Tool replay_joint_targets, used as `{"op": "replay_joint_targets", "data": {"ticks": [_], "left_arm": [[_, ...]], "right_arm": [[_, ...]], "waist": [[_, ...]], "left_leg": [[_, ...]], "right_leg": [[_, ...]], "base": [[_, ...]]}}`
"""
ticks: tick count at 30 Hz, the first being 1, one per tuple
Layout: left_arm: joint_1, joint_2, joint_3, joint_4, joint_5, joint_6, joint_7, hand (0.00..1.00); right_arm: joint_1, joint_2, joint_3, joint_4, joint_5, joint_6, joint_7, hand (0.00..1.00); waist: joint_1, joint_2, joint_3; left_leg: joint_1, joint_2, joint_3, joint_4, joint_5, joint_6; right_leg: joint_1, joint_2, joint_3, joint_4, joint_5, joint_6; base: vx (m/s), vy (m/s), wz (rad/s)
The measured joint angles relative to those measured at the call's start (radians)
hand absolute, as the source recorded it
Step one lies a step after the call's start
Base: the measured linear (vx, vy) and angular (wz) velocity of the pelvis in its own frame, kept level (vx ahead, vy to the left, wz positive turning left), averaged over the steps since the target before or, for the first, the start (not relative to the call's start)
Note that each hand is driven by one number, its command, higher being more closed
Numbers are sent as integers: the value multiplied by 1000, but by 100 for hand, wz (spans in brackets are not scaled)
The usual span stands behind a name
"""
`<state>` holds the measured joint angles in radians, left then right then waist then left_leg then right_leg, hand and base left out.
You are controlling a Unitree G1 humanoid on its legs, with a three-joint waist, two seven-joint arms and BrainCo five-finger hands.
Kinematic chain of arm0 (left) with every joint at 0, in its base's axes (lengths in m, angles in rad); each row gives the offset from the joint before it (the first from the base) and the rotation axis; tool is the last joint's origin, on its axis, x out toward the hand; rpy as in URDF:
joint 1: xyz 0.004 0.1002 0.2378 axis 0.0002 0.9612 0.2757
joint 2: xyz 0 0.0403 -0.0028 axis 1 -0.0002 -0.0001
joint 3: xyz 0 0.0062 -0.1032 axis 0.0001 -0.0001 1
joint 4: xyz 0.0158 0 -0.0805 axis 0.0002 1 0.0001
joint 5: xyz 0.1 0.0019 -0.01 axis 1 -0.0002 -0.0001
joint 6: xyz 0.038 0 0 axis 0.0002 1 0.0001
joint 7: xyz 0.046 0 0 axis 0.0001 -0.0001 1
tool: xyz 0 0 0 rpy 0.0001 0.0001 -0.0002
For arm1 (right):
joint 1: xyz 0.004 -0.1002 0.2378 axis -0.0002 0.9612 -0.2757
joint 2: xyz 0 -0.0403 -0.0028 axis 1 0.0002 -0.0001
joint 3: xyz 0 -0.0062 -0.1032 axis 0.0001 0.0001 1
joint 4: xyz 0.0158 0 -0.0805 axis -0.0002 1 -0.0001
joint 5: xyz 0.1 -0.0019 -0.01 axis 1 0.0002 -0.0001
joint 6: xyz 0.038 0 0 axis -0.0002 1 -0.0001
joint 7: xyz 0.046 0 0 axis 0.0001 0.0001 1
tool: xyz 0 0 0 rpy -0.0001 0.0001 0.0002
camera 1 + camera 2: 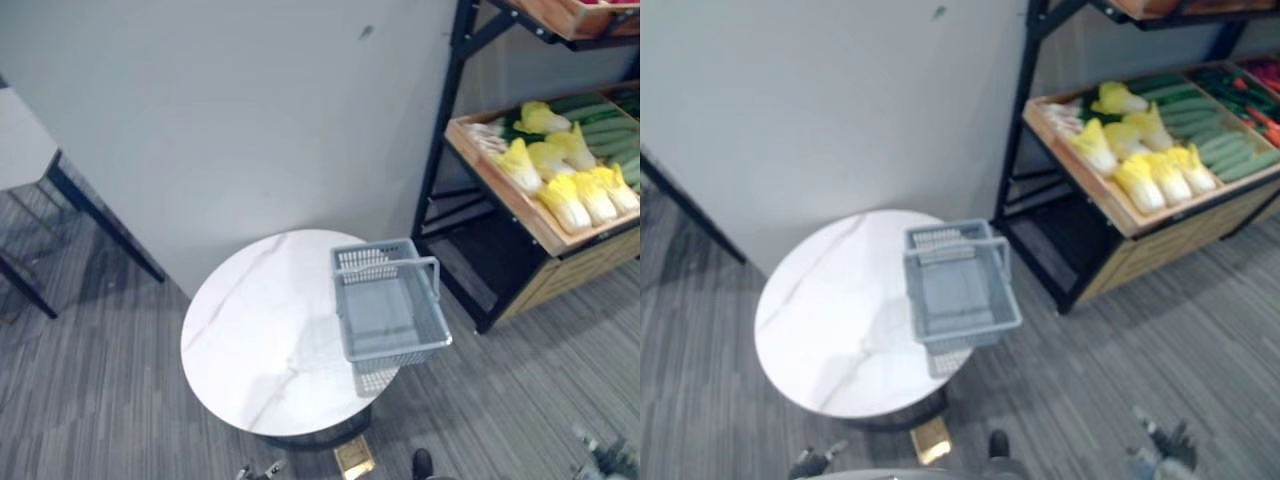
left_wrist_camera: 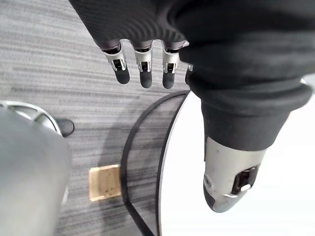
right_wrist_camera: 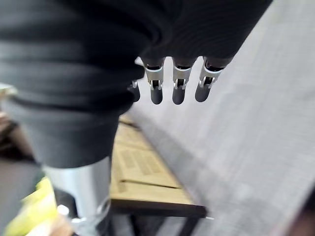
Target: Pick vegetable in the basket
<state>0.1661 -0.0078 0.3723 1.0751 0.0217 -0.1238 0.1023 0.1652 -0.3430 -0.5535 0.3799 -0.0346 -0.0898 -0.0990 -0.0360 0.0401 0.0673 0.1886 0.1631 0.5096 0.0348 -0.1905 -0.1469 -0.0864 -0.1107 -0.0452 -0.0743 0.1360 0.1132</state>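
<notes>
A grey mesh basket (image 1: 372, 262) with nothing in it stands on the right edge of a round white marble table (image 1: 260, 330), its handle up. Yellow-white cabbages (image 1: 565, 195) and green cucumbers (image 1: 610, 130) lie in a tilted wooden crate (image 1: 500, 185) on a black rack at the right. My left hand (image 2: 142, 64) hangs low beside the table's near edge, fingers straight and holding nothing. My right hand (image 3: 179, 81) hangs over the carpet near the crate's wooden front, fingers straight as well; it appears low at the right (image 1: 1165, 450).
A grey wall stands behind the table. Another white table (image 1: 20, 140) on dark legs stands at the far left. A small brass plate is set in the grey carpet by the round table's base. The black rack post (image 1: 440, 150) rises between the table and the crate.
</notes>
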Motion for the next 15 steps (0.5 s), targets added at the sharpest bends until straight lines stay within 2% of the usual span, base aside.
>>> {"op": "replay_joint_targets", "data": {"ticks": [1, 2, 4, 8, 9, 12, 15], "left_arm": [[10, 7, -22, -2, -1, -3, -1, 0], [14, 14, -33, -3, -1, -6, -2, 0], [18, 40, -75, -1, -2, -11, -12, 0], [16, 80, -154, 0, -2, -18, -31, 0], [16, 88, -176, 0, -2, -18, -31, 0], [15, 101, -205, -1, -1, -19, -31, 0], [3, 112, -227, -1, -2, -18, -30, 0]], "right_arm": [[12, -53, 45, -136, -80, -17, -1, 0], [11, -85, 67, -201, -120, -33, 1, 0], [-34, -173, 107, -268, -210, -97, 16, 0], [-123, -294, 253, -254, -278, -104, 49, 0], [-159, -345, 341, -254, -292, -113, 76, 0], [-248, -392, 489, -245, -320, -143, 112, 0], [-370, -423, 608, -193, -320, -145, 134, 0]], "waist": [[-8, 6, -5], [-14, 6, -5], [-17, -7, -9], [-16, -16, -13], [-12, -12, -15], [4, -17, -1], [14, -21, 27]], "left_leg": [[-13, -1, 0, 2, -1, -1], [-19, -1, -3, 2, -1, -1], [-40, -2, -28, 3, 4, -4], [-84, -8, -85, 4, 11, -2], [-95, -12, -103, 4, 11, -2], [-101, -16, -144, 4, 12, -2], [-121, -26, -176, 12, 15, 3]], "right_leg": [[-12, 0, 2, -2, 2, 0], [-16, 0, 1, -4, 4, 2], [-21, 4, -6, -19, 14, 8], [-45, 2, -32, -20, 23, 2], [-53, -1, -35, -20, 23, 2], [-50, -6, -50, -20, 23, 2], [-53, -21, -68, -17, 23, 2]], "base": [[-6, -1, -21], [15, -36, 4], [22, -52, 18], [19, -48, 21], [13, -14, 15], [10, -23, 13], [-36, -24, 22]]}}
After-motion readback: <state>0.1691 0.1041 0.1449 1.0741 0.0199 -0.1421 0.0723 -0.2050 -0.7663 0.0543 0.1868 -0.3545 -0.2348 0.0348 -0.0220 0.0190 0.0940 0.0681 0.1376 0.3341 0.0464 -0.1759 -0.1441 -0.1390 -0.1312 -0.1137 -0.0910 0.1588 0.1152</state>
